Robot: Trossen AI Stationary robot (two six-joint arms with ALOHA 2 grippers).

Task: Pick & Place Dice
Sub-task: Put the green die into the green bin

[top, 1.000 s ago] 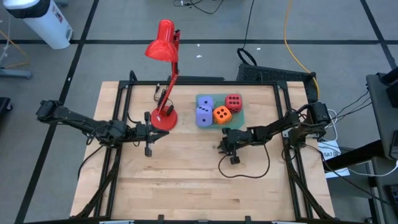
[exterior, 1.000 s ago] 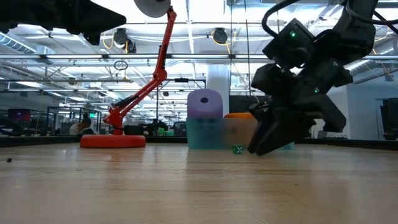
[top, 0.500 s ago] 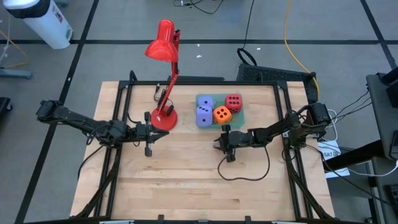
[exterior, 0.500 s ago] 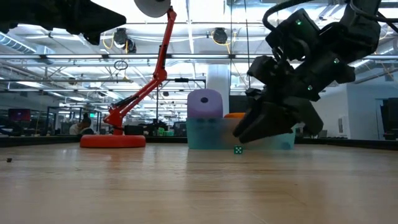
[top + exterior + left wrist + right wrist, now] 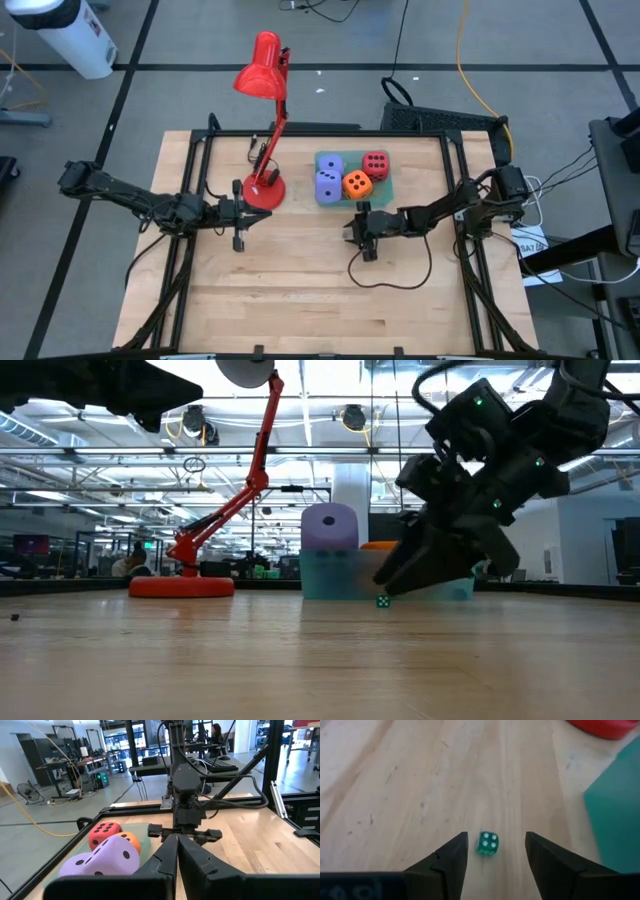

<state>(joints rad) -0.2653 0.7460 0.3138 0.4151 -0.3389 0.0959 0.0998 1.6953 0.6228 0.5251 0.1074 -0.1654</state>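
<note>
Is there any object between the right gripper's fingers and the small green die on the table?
Nothing visible. The small green die lies on bare wood in the gap of the open right gripper, just ahead of its fingertips.

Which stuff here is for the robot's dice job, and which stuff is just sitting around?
For the job:
small green die, on the table between the open fingers of the right gripper
lavender dice, orange die and red die, on the teal tray

Just sitting around:
red desk lamp
left gripper, idle beside the lamp, fingers shut
</note>
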